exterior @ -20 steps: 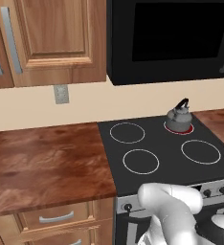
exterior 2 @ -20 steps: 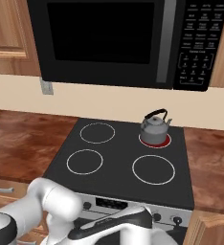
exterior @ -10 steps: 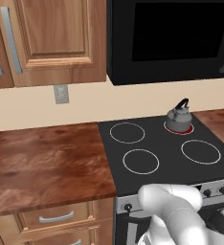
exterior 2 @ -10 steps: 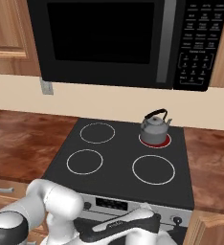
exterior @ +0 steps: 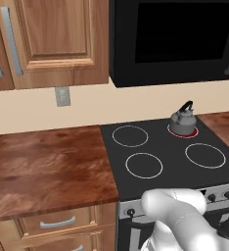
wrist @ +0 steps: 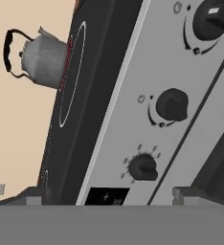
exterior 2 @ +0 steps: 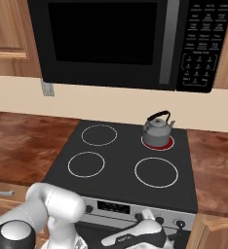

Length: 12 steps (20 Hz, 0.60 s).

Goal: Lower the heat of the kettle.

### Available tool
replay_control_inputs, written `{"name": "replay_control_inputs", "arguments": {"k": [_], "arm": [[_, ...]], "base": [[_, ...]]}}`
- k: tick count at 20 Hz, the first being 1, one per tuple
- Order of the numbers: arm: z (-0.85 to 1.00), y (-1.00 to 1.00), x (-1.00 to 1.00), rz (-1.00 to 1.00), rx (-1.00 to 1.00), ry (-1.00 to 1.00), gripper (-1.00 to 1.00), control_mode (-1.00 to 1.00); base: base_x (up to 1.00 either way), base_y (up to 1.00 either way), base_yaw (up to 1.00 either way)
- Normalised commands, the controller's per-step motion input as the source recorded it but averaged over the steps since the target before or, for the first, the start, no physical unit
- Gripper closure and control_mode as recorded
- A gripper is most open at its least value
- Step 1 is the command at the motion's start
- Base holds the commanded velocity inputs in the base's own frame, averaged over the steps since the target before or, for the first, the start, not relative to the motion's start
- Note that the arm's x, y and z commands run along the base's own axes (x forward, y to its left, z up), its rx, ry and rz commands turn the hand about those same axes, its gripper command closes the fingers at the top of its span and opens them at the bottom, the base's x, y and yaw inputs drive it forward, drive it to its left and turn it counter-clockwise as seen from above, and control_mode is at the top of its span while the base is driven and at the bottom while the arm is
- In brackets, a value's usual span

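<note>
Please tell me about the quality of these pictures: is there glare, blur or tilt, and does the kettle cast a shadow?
Left base view: sharp, even light, no glare; no clear shadow under the kettle on its red-glowing burner. Right base view: equally sharp; the microwave door is flat black, without reflection. Hand view: strongly rolled, so the stove's control panel runs diagonally and the kettle appears sideways; the knobs look slightly soft.

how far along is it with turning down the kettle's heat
Done: the arm has been brought low to the stove's front panel, and the hand view faces its knobs. In hand: lining up on a knob; none is gripped yet. Left: the turn itself, since the burner ring under the kettle glows red.
</note>
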Motion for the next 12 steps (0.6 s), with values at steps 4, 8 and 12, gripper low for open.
{"name": "replay_control_inputs", "arguments": {"k": [4,8,12], "arm": [[-0.04,-0.04,0.07,0.0,0.0,-0.1,-1.0,-1.0],[-0.04,-0.09,0.04,0.0,0.0,-0.05,-1.0,-1.0],[-0.03,-0.11,0.06,0.0,0.0,0.0,-1.0,-1.0]], "base": [[0.0,0.0,0.0],[0.0,0.0,0.0],[0.0,0.0,0.0]]}}
